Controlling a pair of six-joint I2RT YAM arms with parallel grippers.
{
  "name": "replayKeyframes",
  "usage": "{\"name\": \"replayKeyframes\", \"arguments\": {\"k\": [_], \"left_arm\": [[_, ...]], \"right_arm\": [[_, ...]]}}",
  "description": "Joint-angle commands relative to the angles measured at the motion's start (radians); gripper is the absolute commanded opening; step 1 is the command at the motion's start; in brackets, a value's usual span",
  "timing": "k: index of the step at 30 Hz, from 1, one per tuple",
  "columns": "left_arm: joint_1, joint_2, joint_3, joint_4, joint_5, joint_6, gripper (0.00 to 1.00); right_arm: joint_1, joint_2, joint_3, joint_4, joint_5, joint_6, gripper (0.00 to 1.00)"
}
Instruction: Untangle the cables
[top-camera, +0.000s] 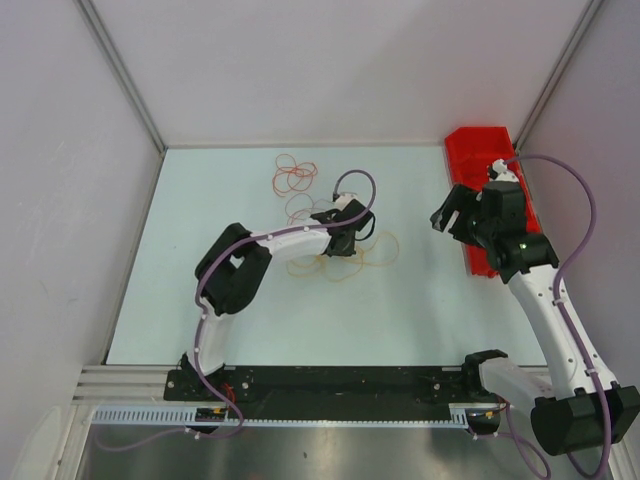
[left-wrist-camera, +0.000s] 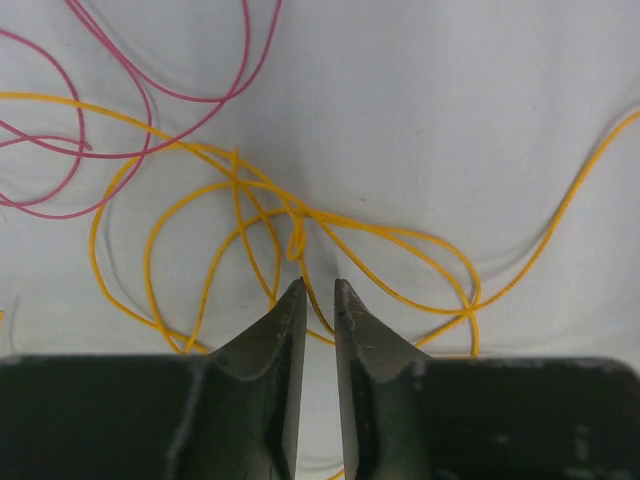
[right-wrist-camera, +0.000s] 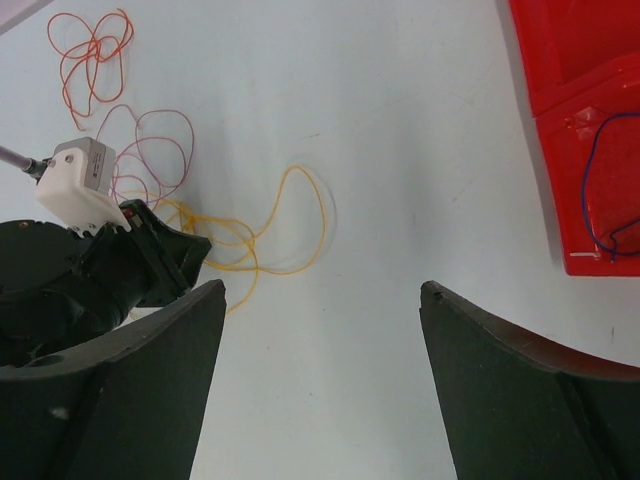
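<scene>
Setting: pale table (top-camera: 420, 310) closed in by white walls (top-camera: 330, 60), with a red bin (top-camera: 480, 150) at the far right corner.

Item 1, the cables, four hair-thin wires in loose loops:
- Red cable (right-wrist-camera: 92, 48): a small coil of loops on the table near the middle of the far edge, apart from both grippers.
- Pinkish cable (left-wrist-camera: 120, 155): just nearer than the red one, its loops overlapping the far side of the yellow cable.
- Yellow cable (left-wrist-camera: 297, 214): centre of the table, several loops crossing at one knot-like junction, with one long loop trailing toward the right.
- Dark blue cable (right-wrist-camera: 584, 185): lying inside the red bin.

Item 2, left gripper (left-wrist-camera: 318, 285): low over the yellow junction, tips pointing at it. Jaws drawn nearly together with a narrow slit between them. One yellow strand runs toward the slit; whether it is pinched cannot be told.

Item 3, right gripper (right-wrist-camera: 322, 287): raised above the table's right side, beside the bin. Jaws spread wide, nothing between them.
</scene>
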Motion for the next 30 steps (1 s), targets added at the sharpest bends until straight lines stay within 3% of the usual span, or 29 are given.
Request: {"name": "replayKeyframes", "arguments": {"k": [1,5,6,7,13,19,22,25,28,30], "left_arm": [[0.012,0.001,0.041,0.009,-0.031,-0.009,0.14],[0.014,-0.017,0.047,0.001,-0.050,0.003,0.11],[0.014,-0.020,0.038,0.005,-0.047,0.006,0.02],[0.014,-0.022,0.036,0.010,-0.042,0.014,0.00],[0.012,-0.101,0.100,-0.083,-0.009,0.044,0.01],[0.018,-0.233,0.425,-0.301,0.025,0.144,0.00],[0.018,-0.237,0.785,-0.398,0.082,0.215,0.00],[0.018,-0.296,0.895,-0.389,0.178,0.265,0.00],[0.015,-0.458,0.773,-0.270,0.232,0.302,0.00],[0.017,-0.549,0.545,-0.178,0.278,0.314,0.00]], "right_arm": [[-0.007,-0.033,0.000,0.000,-0.014,-0.015,0.83],[-0.005,-0.036,0.001,-0.005,-0.017,-0.008,0.83],[-0.005,-0.034,0.001,-0.005,-0.017,-0.005,0.83],[-0.007,-0.034,0.000,-0.005,-0.015,-0.005,0.83],[-0.004,-0.039,0.001,0.004,-0.048,0.006,0.82],[-0.018,-0.070,0.007,0.057,-0.100,0.029,0.83],[-0.027,-0.077,0.024,0.076,-0.140,0.054,0.83],[-0.033,-0.100,0.044,0.089,-0.172,0.069,0.82],[-0.047,-0.138,0.059,0.093,-0.187,0.069,0.83],[-0.065,-0.161,0.061,0.103,-0.215,0.063,0.84]]}}
